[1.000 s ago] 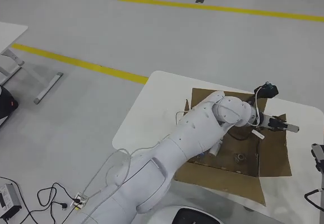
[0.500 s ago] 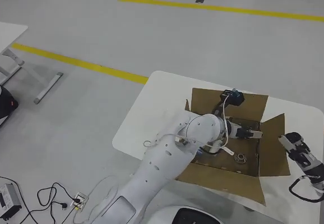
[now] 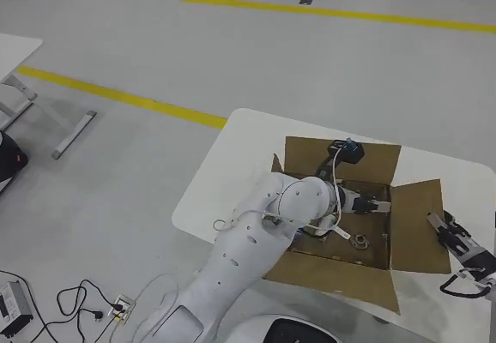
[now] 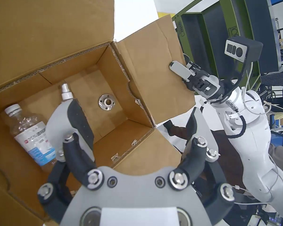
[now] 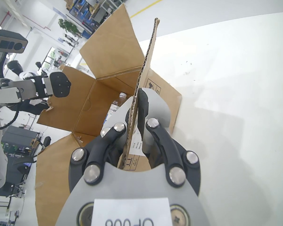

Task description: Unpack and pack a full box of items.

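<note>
Shows an open cardboard box (image 3: 338,159) at 4 o'clock from the top view's centre, on a white table (image 3: 231,167), with the left gripper (image 3: 375,206) hanging over its inside toward 3 o'clock, fingers spread wide apart. Places the right gripper (image 5: 138,99) at the box's 3 o'clock side, fingers pressed together on the edge of that side's flap (image 5: 145,66). Reveals on the box floor a clear plastic bottle (image 4: 30,137) with a white cap, a small spray bottle (image 4: 66,92) partly behind a left finger, and a metal ring (image 3: 359,241) toward 5 o'clock, apart from both.
</note>
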Tool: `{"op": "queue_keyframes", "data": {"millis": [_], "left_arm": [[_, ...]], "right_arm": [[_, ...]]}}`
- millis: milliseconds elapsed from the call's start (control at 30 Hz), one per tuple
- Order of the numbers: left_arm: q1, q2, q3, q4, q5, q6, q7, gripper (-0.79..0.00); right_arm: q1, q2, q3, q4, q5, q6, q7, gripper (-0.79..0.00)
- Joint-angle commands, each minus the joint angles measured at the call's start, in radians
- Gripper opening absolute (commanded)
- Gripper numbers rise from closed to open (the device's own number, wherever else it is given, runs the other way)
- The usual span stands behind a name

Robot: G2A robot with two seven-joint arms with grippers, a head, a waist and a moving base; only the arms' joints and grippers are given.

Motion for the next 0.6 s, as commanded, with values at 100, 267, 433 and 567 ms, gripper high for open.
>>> {"op": "queue_keyframes", "data": {"millis": [100, 267, 433, 567], "left_arm": [[0.0, 0.0, 0.0, 0.0, 0.0, 0.0, 0.0, 0.0], [0.0, 0.0, 0.0, 0.0, 0.0, 0.0, 0.0, 0.0], [0.0, 0.0, 0.0, 0.0, 0.0, 0.0, 0.0, 0.0], [0.0, 0.0, 0.0, 0.0, 0.0, 0.0, 0.0, 0.0]], "right_arm": [[-0.076, 0.0, 0.045, -0.054, 0.044, 0.045, -0.08, -0.785], [-0.138, 0.002, 0.057, -0.104, 0.058, 0.09, -0.065, -0.785], [-0.168, 0.003, 0.066, -0.12, 0.069, 0.116, -0.049, -0.785], [-0.169, 0.006, 0.079, -0.118, 0.071, 0.102, -0.035, -0.114]]}}
